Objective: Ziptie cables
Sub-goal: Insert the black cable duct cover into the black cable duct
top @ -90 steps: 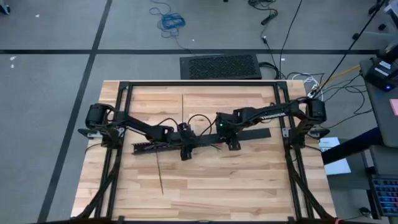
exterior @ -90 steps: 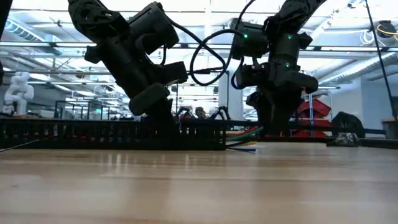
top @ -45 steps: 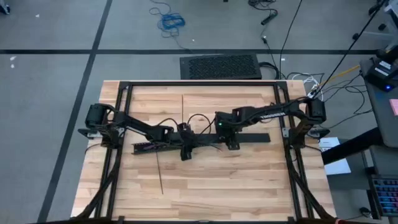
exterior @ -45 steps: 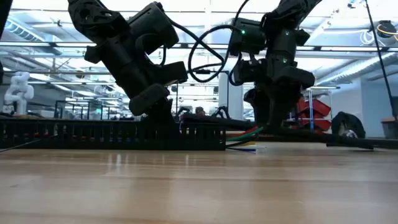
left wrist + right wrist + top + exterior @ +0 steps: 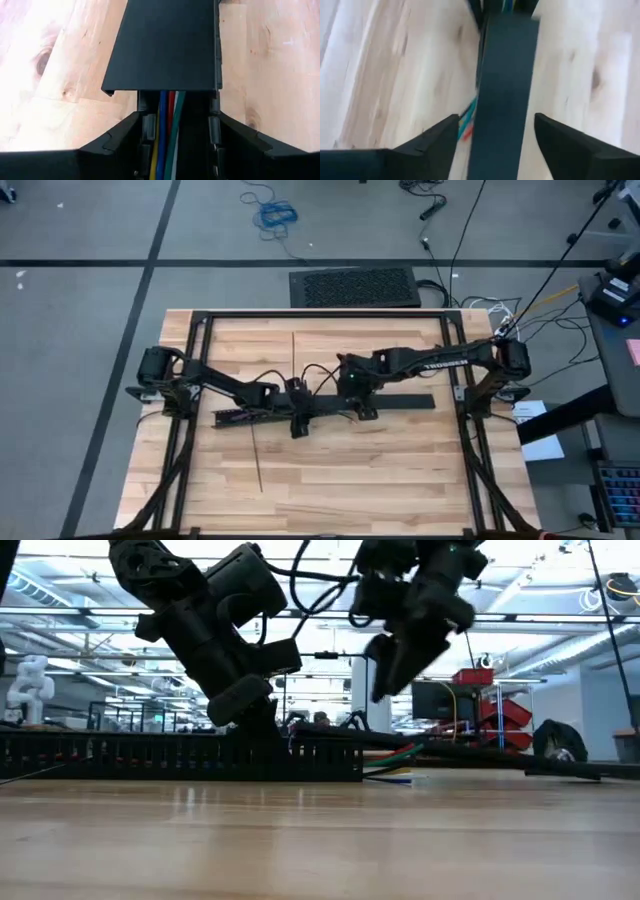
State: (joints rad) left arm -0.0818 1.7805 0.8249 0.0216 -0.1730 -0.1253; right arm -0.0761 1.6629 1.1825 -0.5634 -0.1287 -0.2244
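Left gripper (image 5: 175,145) pinches the slotted bar (image 5: 165,45) holding the cables (image 5: 167,135); right gripper (image 5: 495,145) hangs spread wide above the bar, touching nothing

**A robotics lab on an open industrial floor**

The wooden bench (image 5: 330,470) stands on a smooth grey floor crossed by dark lines, with a black computer case (image 5: 354,287) behind it and loose cables, one a blue coil (image 5: 277,215), lying about. At table height the room opens into a long hall under bright strip lights and exposed ceiling beams. A white robot arm (image 5: 28,688) stands far off, a monitor (image 5: 438,700) and a red rack (image 5: 497,715) farther along. A desk with equipment (image 5: 612,295) sits beside the bench.
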